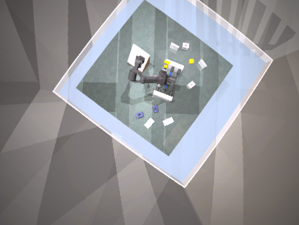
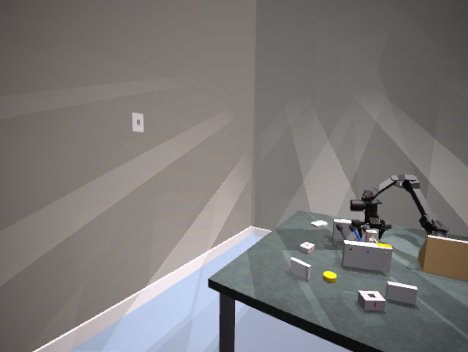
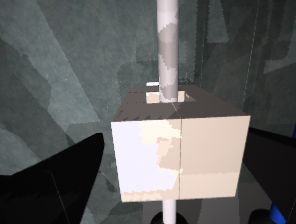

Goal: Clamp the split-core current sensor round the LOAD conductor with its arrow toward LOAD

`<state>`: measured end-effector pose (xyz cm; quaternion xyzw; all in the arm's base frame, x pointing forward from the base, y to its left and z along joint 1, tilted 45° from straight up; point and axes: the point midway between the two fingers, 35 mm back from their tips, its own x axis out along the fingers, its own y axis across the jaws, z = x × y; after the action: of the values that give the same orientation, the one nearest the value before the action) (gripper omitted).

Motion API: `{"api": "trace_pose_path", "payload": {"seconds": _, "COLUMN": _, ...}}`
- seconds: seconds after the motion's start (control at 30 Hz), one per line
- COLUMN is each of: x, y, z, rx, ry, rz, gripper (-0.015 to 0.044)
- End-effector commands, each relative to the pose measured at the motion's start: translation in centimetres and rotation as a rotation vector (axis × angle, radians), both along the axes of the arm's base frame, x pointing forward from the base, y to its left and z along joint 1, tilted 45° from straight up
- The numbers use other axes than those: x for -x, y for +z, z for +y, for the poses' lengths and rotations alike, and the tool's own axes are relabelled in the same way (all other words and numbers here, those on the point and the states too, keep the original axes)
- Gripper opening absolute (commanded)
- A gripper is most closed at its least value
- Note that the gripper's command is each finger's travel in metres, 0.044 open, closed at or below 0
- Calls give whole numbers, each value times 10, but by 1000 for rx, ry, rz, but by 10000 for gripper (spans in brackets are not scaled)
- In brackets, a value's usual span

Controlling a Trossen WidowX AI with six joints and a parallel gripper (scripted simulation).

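Claw wide open around a sensor on the pale rod

Wide apart, the fingers of the claw (image 2: 371, 229) (image 3: 175, 155) stand on either side of the sensor (image 2: 371, 234) (image 3: 178, 159) and hold nothing. The sensor sits around a pale rod (image 3: 168, 50), its two halves meeting at a thin seam. The rod enters the opening in its top face in the wrist view and comes out below; the stretch inside the body is hidden. No arrow can be made out, nor any lettering, so which way the sensor points cannot be told. Whether the latch has caught is also unclear.

From above, the arm (image 1: 148, 79) (image 2: 419, 197) covers most of the sensor and much of the rods between two white end blocks (image 1: 163, 95) (image 2: 366, 257). In the wrist view both fingers are cut off by the frame's edges, as is a blue rod (image 1: 170, 73) (image 2: 356, 234) (image 3: 294, 131) at the right.
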<state>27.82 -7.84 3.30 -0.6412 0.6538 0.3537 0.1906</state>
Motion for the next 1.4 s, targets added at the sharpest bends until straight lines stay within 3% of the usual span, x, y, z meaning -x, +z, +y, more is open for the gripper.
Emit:
{"api": "trace_pose_path", "payload": {"seconds": 0.0, "x": -2, "y": 7, "z": 8, "rx": -2, "ry": 3, "rz": -6, "gripper": 440}}
{"api": "trace_pose_path", "payload": {"seconds": 0.23, "x": -4, "y": 72, "z": 72, "rx": -9, "ry": 31, "rz": -44, "gripper": 440}}
{"api": "trace_pose_path", "payload": {"seconds": 1.37, "x": -4, "y": 72, "z": 72, "rx": -9, "ry": 31, "rz": -44, "gripper": 440}}
